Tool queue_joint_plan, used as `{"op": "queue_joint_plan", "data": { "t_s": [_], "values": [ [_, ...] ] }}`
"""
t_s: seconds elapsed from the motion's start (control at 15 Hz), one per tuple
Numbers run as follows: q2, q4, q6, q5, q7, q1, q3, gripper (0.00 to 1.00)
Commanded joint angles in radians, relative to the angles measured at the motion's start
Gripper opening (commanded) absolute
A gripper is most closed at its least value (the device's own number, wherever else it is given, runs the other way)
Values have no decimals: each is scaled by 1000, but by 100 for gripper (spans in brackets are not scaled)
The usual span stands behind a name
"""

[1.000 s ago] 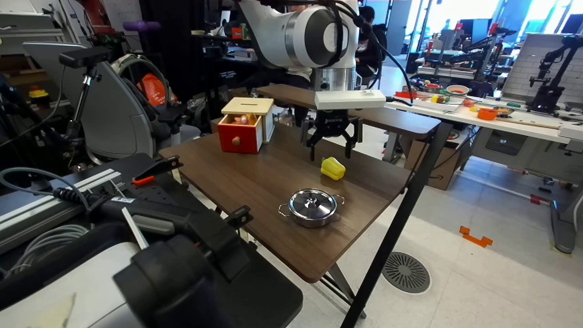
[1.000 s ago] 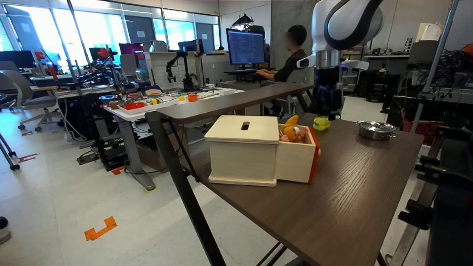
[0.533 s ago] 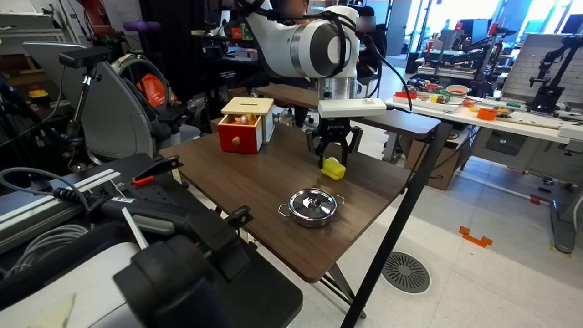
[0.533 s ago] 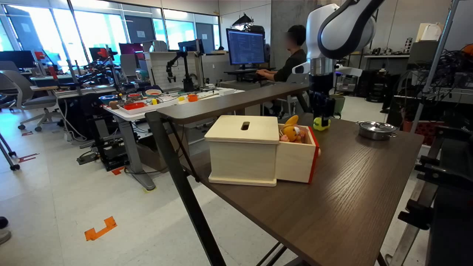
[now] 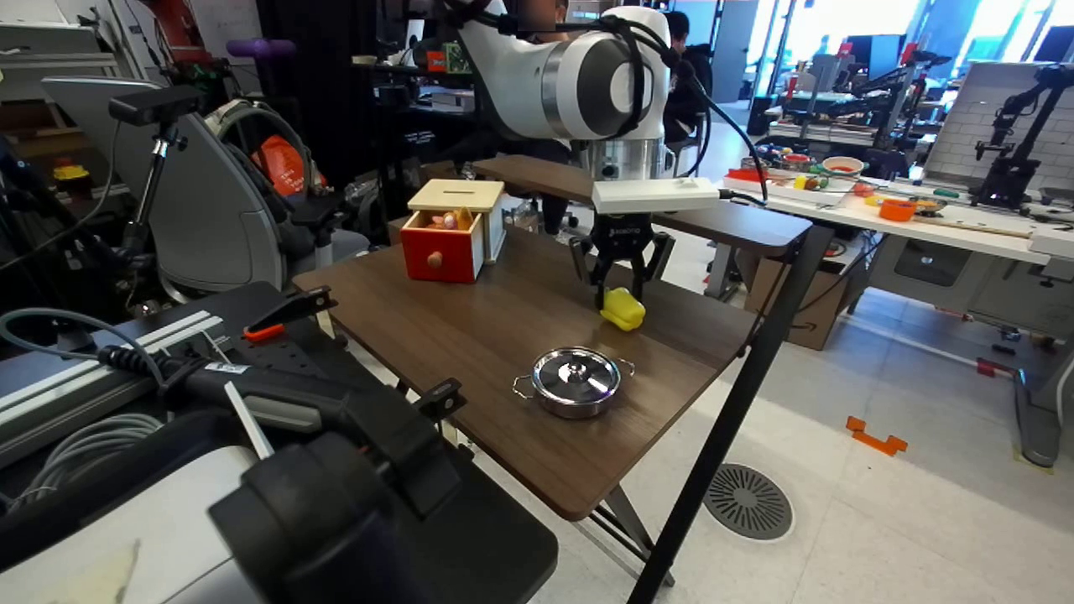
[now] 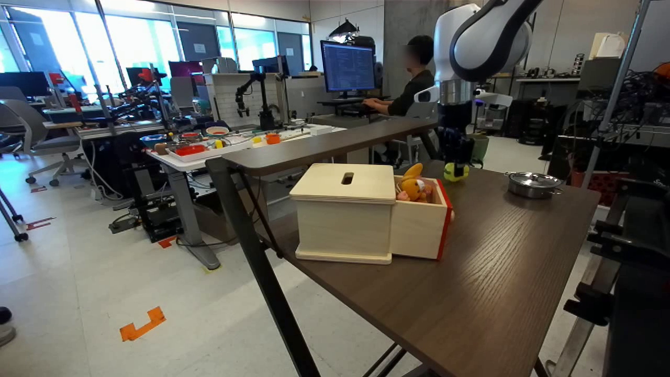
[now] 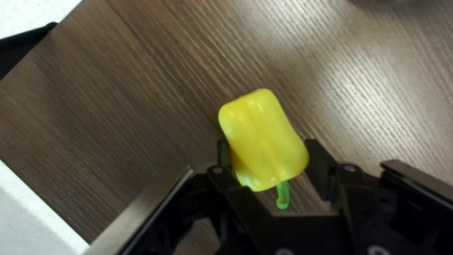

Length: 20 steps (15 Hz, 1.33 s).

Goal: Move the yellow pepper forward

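Note:
The bright yellow pepper [image 7: 263,138] with a short green stem lies between the black fingers of my gripper [image 7: 268,150] in the wrist view. Both pads press on its sides near the stem end, so the gripper is shut on it. In an exterior view the pepper [image 5: 623,312] shows below the fingertips, over the far right part of the brown table [image 5: 478,327]. From another angle the pepper [image 6: 451,174] is partly covered by a finger. Whether its underside still touches the tabletop I cannot tell.
A silver lidded pot [image 5: 576,382] with two wire handles stands close by the pepper. A wooden box with an open red drawer [image 5: 443,256] holding toys sits at the table's far left. A raised brown shelf [image 5: 738,225] runs behind the gripper.
My gripper has come down over the pepper and closed on it. Over the last half second the pepper has shifted slightly with the gripper and appears a little higher.

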Motion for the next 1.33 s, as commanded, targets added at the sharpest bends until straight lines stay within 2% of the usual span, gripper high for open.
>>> {"op": "queue_joint_plan", "data": {
  "t_s": [0.0, 0.4, 0.8, 1.0, 1.27],
  "values": [
    [-121, -109, 17, -41, 22, -13, 6, 29],
    [-419, -395, 41, -106, 67, 19, 3, 29],
    [-724, -700, 63, -113, 62, 63, 69, 29],
    [-771, -773, 79, -97, 61, 111, 117, 29],
    [-745, -828, 111, -111, 99, 189, 177, 29]
  ]
}}
